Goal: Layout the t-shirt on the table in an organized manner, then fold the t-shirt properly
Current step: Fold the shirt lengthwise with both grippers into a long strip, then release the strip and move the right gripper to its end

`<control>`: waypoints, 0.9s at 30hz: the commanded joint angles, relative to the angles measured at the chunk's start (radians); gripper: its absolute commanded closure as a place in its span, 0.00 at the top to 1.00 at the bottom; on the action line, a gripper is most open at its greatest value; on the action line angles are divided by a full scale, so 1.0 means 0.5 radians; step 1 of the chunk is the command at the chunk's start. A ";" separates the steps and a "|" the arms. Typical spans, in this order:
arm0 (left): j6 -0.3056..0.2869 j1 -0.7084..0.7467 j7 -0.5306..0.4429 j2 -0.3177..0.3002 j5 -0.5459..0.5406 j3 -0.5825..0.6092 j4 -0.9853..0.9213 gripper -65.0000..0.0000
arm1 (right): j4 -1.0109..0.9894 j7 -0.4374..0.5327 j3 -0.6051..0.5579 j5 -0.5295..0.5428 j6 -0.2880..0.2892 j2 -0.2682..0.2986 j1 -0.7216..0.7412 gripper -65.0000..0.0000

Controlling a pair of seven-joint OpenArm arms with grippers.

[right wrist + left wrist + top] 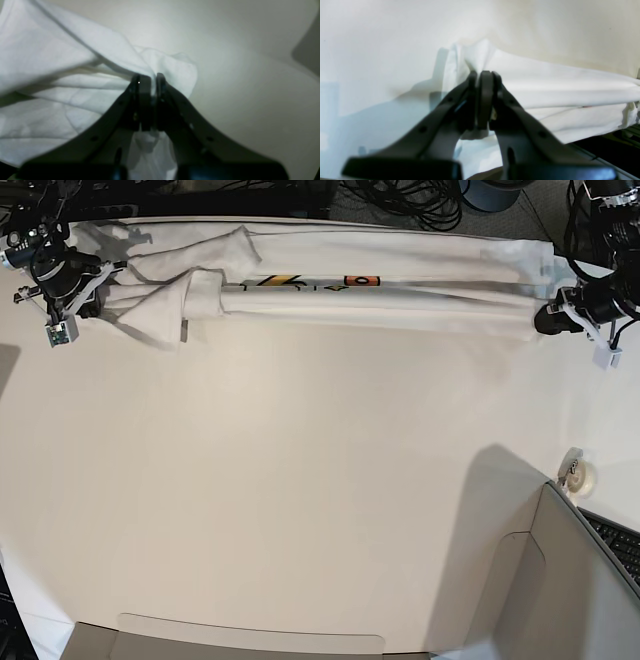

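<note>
White cotton fills both my grips: the t-shirt (330,285) lies pulled into a long, bunched band across the far edge of the table (300,480), only a strip of its coloured print showing. My left gripper (482,75) is clamped on one end of the cloth, my right gripper (151,78) is pinched tight on a crumpled fold at the other end, the shirt stretched between them.

One t-shirt (340,285), one table (300,480), two claws: left (482,75), right (151,77).
</note>
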 commanded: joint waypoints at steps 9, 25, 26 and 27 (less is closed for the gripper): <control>0.008 0.075 -0.025 -0.054 0.009 -0.016 0.030 0.33 | 0.027 0.009 0.012 -0.035 0.001 0.033 -0.009 0.30; 0.008 0.078 -0.019 -0.048 0.006 -0.019 0.030 0.36 | 0.211 0.009 -0.019 0.318 0.001 0.021 0.185 0.54; 0.008 0.078 -0.019 -0.048 0.006 -0.019 0.030 0.36 | 0.208 0.006 -0.068 0.303 -0.006 0.021 0.234 0.54; 0.008 0.078 -0.019 -0.045 0.006 -0.019 0.030 0.36 | 0.205 0.006 -0.123 0.275 -0.006 0.021 0.271 0.54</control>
